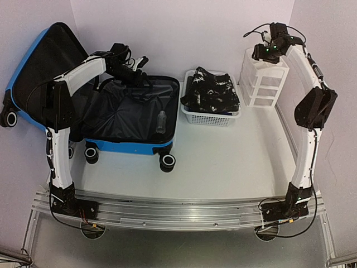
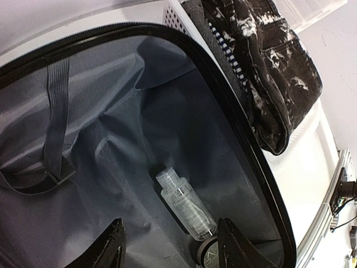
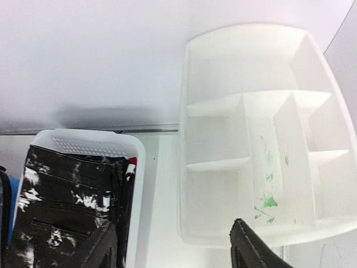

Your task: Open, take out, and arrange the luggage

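The luggage [image 1: 131, 146], a bright blue hard-shell suitcase, lies open at the left with its black-lined lid [image 1: 42, 61] leaning up against the wall. Inside on the grey-black lining [image 2: 111, 139] lies a clear plastic bottle [image 1: 162, 121] [image 2: 184, 204], with a small dark round thing [image 2: 207, 254] at its base. My left gripper [image 1: 136, 70] [image 2: 174, 251] hovers open above the case interior, holding nothing. High at the back right, my right gripper [image 1: 268, 51] [image 3: 178, 251] stands open and empty over the white organizer [image 1: 262, 78] [image 3: 251, 139].
A white perforated basket [image 1: 209, 117] [image 3: 83, 142] holding dark, white-splashed folded clothes [image 1: 211, 89] [image 3: 61, 212] [image 2: 273, 67] stands between suitcase and organizer. Green marks [image 3: 270, 201] show in one organizer compartment. Walls close in behind and on both sides.
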Motion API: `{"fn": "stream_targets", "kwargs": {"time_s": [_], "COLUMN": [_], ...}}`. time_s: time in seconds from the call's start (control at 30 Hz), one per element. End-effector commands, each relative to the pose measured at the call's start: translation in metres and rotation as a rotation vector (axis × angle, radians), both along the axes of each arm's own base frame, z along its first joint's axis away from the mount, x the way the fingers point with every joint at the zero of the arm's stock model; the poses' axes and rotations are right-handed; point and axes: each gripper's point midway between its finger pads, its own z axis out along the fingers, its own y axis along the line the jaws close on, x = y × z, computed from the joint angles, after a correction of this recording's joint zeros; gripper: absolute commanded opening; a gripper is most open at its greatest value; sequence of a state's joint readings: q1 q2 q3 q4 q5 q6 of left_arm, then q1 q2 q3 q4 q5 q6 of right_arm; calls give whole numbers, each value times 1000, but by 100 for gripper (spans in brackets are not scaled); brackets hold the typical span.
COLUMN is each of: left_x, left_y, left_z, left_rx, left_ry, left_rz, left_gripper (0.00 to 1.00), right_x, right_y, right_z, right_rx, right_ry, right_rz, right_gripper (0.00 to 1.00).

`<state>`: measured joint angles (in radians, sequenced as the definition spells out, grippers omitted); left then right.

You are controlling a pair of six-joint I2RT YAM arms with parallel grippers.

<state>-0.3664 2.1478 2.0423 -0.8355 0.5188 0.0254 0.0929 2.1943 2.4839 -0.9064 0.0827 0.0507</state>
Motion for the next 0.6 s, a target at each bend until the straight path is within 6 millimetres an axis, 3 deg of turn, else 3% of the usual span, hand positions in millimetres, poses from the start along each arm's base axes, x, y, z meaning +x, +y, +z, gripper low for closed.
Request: {"fn": "stream_targets", "kwargs": {"time_s": [0.0,0.3,0.57], "left_x": [-8,-8,-7], "left_y": [4,2,2], "left_z": [36,34,29], "left_rx": [-30,-37,-40], "left_ry": [-67,-58,-46], "left_rz": [-3,-2,2], "left_gripper": [55,56,56], "right_x": [10,12,-1], "right_y": [-3,-10,-18], "right_z": [-40,-79,-158], "right_rx": [16,-42,-385], "right_ry": [92,176,395], "right_rz": [9,13,81], "right_gripper": [57,54,51]}}
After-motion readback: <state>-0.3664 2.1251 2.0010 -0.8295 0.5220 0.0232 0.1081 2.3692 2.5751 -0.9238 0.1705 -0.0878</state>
